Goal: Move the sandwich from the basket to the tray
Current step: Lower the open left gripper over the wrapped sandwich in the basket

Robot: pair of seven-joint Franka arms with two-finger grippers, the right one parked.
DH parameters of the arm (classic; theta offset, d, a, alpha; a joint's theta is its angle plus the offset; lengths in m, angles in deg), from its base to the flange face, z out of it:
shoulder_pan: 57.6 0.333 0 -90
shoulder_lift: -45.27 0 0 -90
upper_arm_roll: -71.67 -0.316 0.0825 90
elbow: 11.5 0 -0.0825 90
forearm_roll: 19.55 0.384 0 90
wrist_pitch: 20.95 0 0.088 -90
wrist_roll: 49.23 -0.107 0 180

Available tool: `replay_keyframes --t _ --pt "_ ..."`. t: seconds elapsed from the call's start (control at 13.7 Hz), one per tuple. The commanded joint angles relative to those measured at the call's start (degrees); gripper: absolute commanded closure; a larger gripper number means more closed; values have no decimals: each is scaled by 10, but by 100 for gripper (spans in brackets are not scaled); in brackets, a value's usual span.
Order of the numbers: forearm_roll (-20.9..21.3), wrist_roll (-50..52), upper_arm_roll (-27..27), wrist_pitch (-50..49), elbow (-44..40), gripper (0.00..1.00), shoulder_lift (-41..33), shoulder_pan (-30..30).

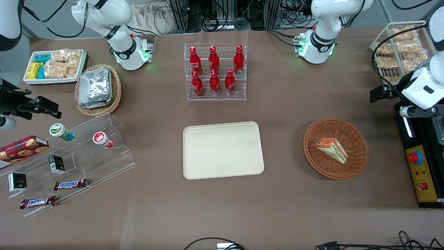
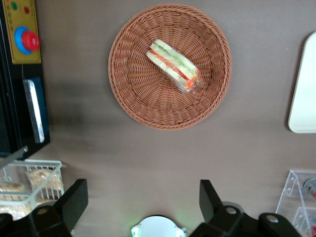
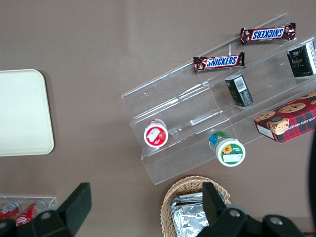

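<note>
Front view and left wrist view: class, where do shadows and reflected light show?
Front view: soft shadow beside the basket, glints on the foil packets. Left wrist view: the sandwich wrapper shines faintly; the open gripper hangs above bare table, away from the basket.

A big flat brown table (image 1: 156, 215) fills nearly the whole frame. Along the top edge, past the table, sit tangled black cables (image 1: 295, 14) and silver metal frame rails (image 1: 222, 17). More black cables (image 1: 412, 241) curl at the bottom edge. The light is soft and even.
</note>
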Motion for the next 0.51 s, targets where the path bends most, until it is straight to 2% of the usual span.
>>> replay_keyframes --t 0.0,0.07,0.29,0.44 --pt "-38 84 3 2 -19 0 33 0" --pt "-53 111 2 12 -19 0 45 1" --pt "-67 189 2 45 -19 0 84 2" --pt "-67 204 2 68 -22 0 123 3"
